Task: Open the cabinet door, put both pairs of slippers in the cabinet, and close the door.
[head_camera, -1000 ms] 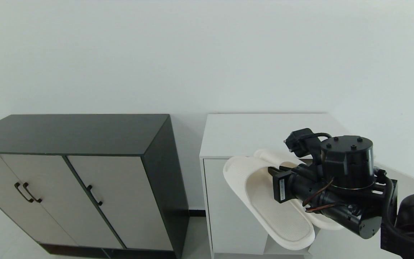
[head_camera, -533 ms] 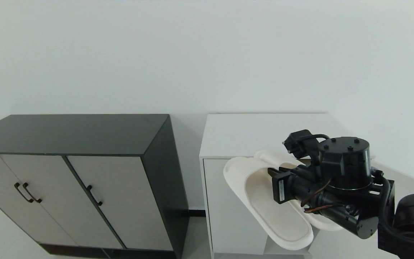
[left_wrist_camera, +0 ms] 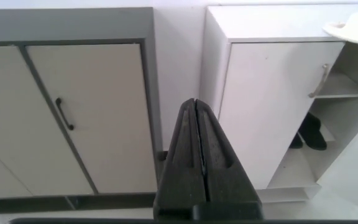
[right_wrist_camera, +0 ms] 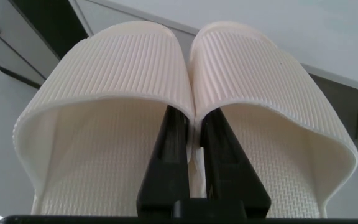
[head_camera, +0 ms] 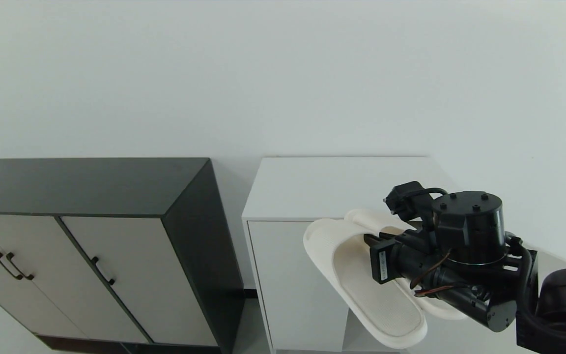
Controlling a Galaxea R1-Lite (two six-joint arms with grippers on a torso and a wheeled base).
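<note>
Your right gripper (right_wrist_camera: pixel 194 117) has its fingers clamped narrowly on the adjoining inner walls of the pair of cream ribbed foam slippers (head_camera: pixel 361 280), held before the white cabinet (head_camera: pixel 332 187). Your left gripper (left_wrist_camera: pixel 196 124) has its fingers pressed together, holding nothing.

A: How is the light?
B: Bright, even and soft across the wall (head_camera: pixel 283 73).
A: Shadows?
B: A faint one in the gap between the black cabinet (head_camera: pixel 91 184) and the white cabinet (head_camera: pixel 342 184).
</note>
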